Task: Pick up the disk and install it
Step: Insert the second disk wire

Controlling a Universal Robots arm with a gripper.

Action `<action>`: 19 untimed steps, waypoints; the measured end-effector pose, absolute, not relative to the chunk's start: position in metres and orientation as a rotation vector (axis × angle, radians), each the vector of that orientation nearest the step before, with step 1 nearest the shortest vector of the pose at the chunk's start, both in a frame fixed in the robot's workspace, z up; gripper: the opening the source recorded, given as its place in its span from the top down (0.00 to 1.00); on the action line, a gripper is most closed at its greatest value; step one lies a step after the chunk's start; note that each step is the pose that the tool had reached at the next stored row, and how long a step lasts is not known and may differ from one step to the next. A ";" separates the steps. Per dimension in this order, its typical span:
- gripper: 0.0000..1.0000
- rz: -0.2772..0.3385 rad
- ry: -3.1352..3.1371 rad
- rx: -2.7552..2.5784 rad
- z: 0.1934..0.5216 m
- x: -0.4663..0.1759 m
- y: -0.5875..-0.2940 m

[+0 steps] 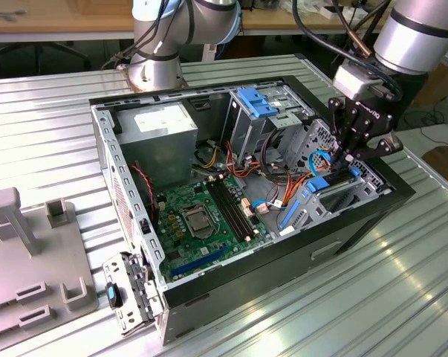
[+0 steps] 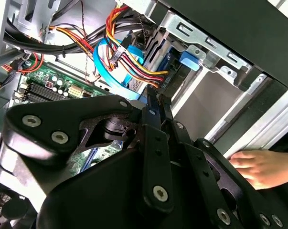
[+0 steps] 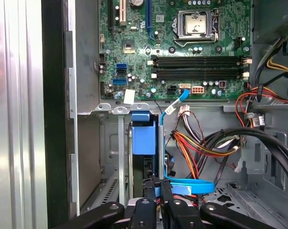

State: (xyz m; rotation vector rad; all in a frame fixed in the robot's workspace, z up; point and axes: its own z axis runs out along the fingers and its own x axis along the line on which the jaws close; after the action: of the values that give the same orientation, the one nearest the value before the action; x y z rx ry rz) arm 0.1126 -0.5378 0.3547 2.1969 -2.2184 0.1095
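At about three o'clock of the open case (image 1: 283,260) in the exterior view, the gripper (image 1: 348,158) points down into the drive bay. In both wrist views its fingers (image 3: 150,191) are drawn almost together, with the tips at the end of the disk (image 3: 144,138). Whether they pinch that edge or only bear on it, I cannot tell. The disk stands on edge in the bay, its blue rail uppermost and its dark body sunk between the metal walls, so I judge pick-up done and installing in hand, the drive partly home. Seating it calls for a straight push along the bay, square to the walls and clear of the cable (image 3: 191,185) looping just beside the fingertips. From the gripper, the board (image 1: 201,216) lies toward eight o'clock in the exterior view, flat on the case floor. A person's hand (image 2: 258,167) rests just outside the case wall near the bay. By count: one gripper, one disk, one flat blue cable loop, one board, one case, one hand.
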 end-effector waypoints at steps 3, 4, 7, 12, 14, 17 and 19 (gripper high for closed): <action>0.84 0.102 -2.222 2.200 0.353 0.113 -0.540; 0.84 0.101 -2.223 2.201 0.352 0.113 -0.541; 0.84 0.099 -2.224 2.202 0.352 0.113 -0.543; 0.84 0.103 -2.217 2.212 0.352 0.113 -0.544; 0.84 0.107 -2.216 2.217 0.351 0.113 -0.544; 0.84 0.112 -2.213 2.224 0.350 0.113 -0.544; 0.84 0.113 -2.208 2.230 0.350 0.113 -0.544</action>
State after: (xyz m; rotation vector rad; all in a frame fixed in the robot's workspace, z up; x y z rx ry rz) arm 0.1125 -0.5443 0.3499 2.2305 -2.2083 0.1134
